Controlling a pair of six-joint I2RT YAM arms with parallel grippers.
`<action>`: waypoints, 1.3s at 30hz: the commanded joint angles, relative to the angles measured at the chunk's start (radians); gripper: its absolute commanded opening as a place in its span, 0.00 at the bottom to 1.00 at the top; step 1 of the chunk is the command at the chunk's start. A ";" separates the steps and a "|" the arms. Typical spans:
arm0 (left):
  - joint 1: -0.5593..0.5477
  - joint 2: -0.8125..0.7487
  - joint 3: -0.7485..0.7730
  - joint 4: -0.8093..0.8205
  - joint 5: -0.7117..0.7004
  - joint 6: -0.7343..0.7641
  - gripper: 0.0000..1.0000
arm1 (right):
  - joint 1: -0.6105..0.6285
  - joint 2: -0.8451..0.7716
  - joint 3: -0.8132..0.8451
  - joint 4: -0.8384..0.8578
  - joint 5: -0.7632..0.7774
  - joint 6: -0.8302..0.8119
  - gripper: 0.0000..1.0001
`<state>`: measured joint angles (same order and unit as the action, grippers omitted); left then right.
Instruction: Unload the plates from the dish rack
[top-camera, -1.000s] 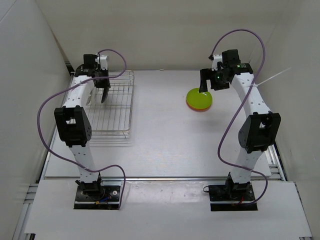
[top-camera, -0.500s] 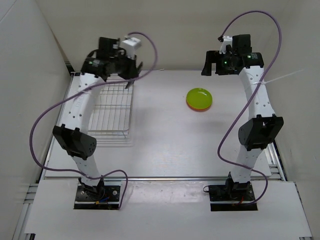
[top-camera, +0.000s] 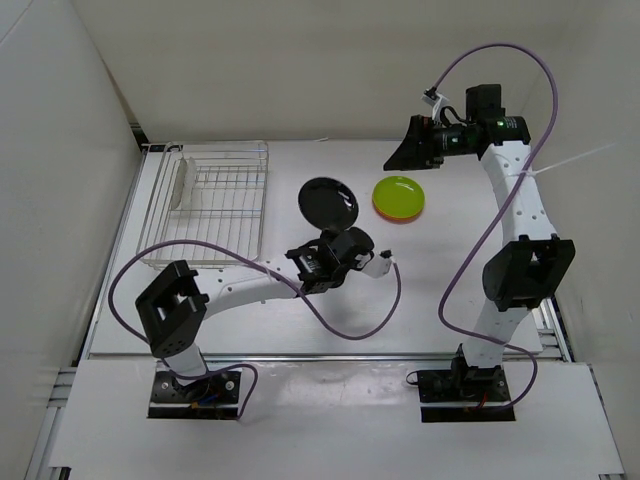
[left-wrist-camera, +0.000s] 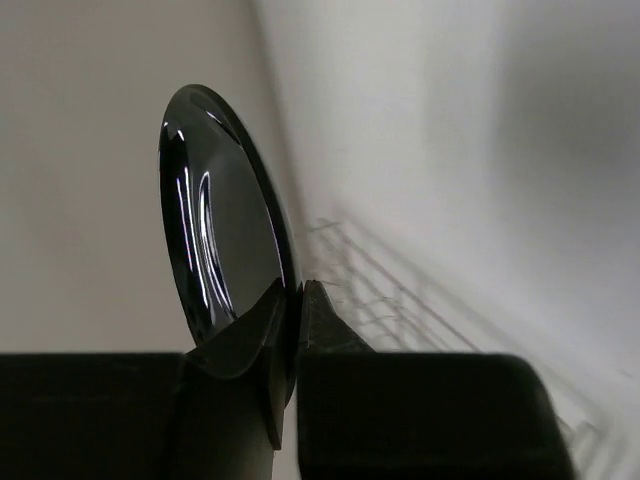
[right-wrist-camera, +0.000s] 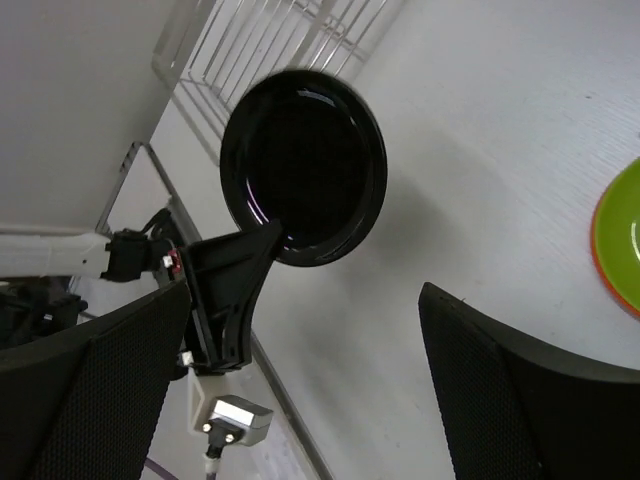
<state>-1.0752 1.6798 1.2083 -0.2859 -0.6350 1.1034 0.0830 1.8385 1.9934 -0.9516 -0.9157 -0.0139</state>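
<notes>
My left gripper (top-camera: 327, 234) is shut on the rim of the glossy black plate (top-camera: 329, 203) and holds it on edge above the table, right of the dish rack (top-camera: 240, 215). The left wrist view shows the jaws (left-wrist-camera: 297, 292) pinching the black plate (left-wrist-camera: 222, 225). The clear plate (top-camera: 183, 184) stands in the rack's far left. The lime green plate (top-camera: 399, 194) lies stacked on the orange plate (top-camera: 396, 216) on the table. My right gripper (top-camera: 402, 157) is open and empty, raised near that stack. Its view shows the black plate (right-wrist-camera: 305, 165) and the green plate (right-wrist-camera: 622, 232).
White walls close in the table on the left, back and right. The left arm's purple cable (top-camera: 350, 330) loops over the near table. The rack also shows in the right wrist view (right-wrist-camera: 290, 30). A metal rail (top-camera: 300, 356) runs along the table's near edge.
My left arm has swung from over the rack to the table's middle, carrying the black plate out. My right gripper has lifted higher and turned left.
</notes>
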 joint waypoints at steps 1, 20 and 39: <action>-0.038 -0.060 0.066 0.352 -0.172 0.229 0.11 | 0.033 -0.062 -0.018 -0.025 -0.112 -0.055 0.97; -0.137 -0.032 0.082 0.448 -0.200 0.262 0.11 | 0.049 -0.025 -0.018 -0.022 -0.060 -0.020 0.32; -0.128 0.023 0.137 0.413 -0.209 0.214 0.54 | 0.067 -0.053 -0.059 0.016 0.008 0.015 0.00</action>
<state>-1.2110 1.7195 1.2854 0.1436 -0.8314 1.3708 0.1444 1.8194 1.9320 -0.9730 -0.9371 -0.0002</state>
